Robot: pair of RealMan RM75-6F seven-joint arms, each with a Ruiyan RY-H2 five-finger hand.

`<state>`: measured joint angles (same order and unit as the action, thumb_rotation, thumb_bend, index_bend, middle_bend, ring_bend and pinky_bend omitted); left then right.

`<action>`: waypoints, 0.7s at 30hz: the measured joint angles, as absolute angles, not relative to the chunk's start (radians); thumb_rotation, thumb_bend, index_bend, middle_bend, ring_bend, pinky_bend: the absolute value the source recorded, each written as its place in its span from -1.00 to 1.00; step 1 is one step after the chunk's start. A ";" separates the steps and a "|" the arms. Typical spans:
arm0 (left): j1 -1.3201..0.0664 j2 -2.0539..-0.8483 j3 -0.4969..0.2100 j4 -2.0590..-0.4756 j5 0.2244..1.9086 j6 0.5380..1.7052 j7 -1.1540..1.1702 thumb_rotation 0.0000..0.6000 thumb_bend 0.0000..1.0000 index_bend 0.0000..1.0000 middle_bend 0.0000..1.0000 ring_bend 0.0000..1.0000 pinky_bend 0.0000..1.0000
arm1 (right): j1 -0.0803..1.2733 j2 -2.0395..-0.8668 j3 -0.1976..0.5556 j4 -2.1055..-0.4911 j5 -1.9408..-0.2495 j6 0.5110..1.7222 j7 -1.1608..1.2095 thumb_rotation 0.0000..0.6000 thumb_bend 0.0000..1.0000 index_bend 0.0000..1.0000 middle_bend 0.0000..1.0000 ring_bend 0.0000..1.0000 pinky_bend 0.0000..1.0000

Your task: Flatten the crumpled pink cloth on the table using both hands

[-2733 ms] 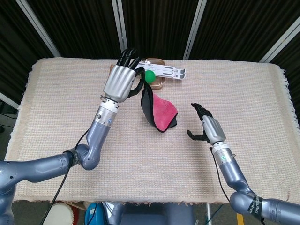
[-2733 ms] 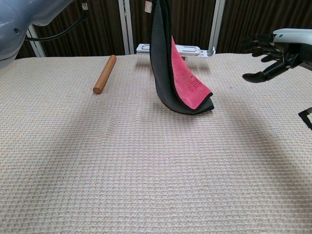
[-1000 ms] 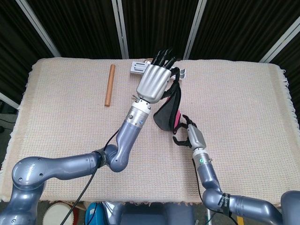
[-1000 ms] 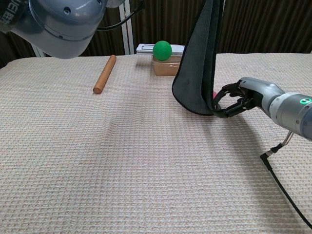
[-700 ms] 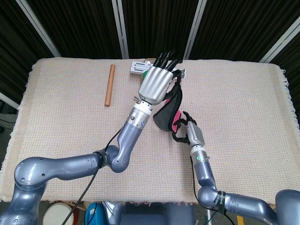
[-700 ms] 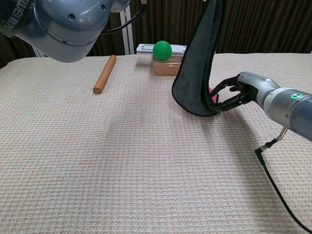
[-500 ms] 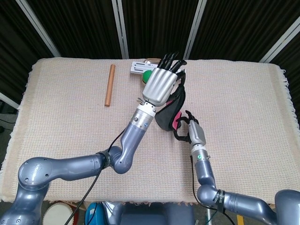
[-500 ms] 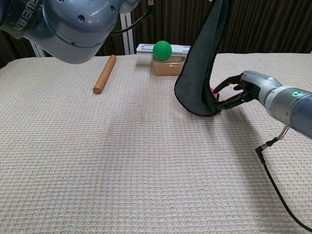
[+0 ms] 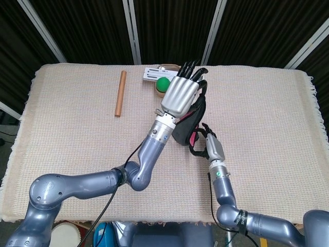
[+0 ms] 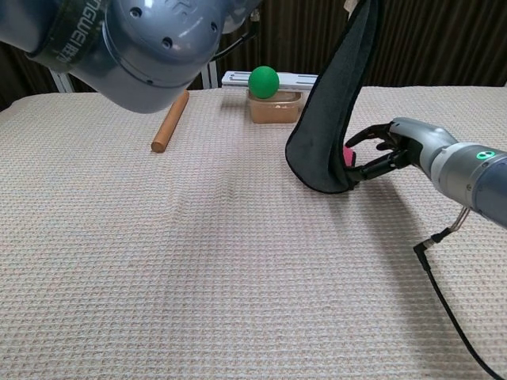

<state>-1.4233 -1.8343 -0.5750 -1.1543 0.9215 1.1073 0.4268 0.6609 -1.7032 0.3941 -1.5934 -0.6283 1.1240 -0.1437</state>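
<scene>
The pink cloth (image 10: 331,127) hangs folded from above the chest view, its dark grey back outward, with a pink corner (image 10: 347,154) showing at the bottom. Its lower fold hangs a little above the table. My left hand (image 9: 181,96) grips the cloth's top edge high over the table's middle. In the head view the cloth (image 9: 191,122) drops below that hand. My right hand (image 10: 386,150) is low at the cloth's lower right end. Its fingers (image 10: 366,134) are spread above and below the pink corner, and I see no closed pinch. In the head view this right hand (image 9: 209,144) sits beside the pink edge.
A wooden rod (image 10: 169,120) lies at the back left. A green ball (image 10: 263,81) rests in a small tan plastic box (image 10: 273,107), with a white stand (image 10: 238,77) behind it. A black cable (image 10: 453,310) runs under my right forearm. My left arm (image 10: 142,39) fills the chest view's upper left.
My left hand carried the hanging cloth rightward and slightly toward me, uncovering the ball. My right hand came in from the right to the cloth's lower end and has stayed there.
</scene>
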 measured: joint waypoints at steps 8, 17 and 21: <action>-1.459 -1.866 -0.593 -1.105 0.923 1.105 0.418 1.00 -0.01 0.22 -0.57 -1.00 -1.00 | 0.653 -1.701 0.398 -1.586 -0.624 1.109 -0.136 1.00 -0.29 -0.65 -0.96 -1.00 -1.00; -1.487 -1.890 -0.615 -1.074 0.918 1.115 0.416 1.00 -0.01 0.22 -0.58 -1.00 -1.00 | 0.653 -1.721 0.392 -1.581 -0.626 1.108 -0.144 1.00 -0.29 -0.70 -0.98 -1.00 -1.00; -1.490 -1.893 -0.619 -1.073 0.915 1.120 0.415 1.00 -0.01 0.22 -0.58 -1.00 -1.00 | 0.654 -1.730 0.391 -1.579 -0.627 1.110 -0.147 1.00 -0.29 -0.70 -0.98 -1.00 -1.00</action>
<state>-1.4898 -1.8930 -0.6194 -1.0734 0.9149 1.1203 0.4152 0.6542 -1.7305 0.3911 -1.5788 -0.6268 1.1105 -0.1473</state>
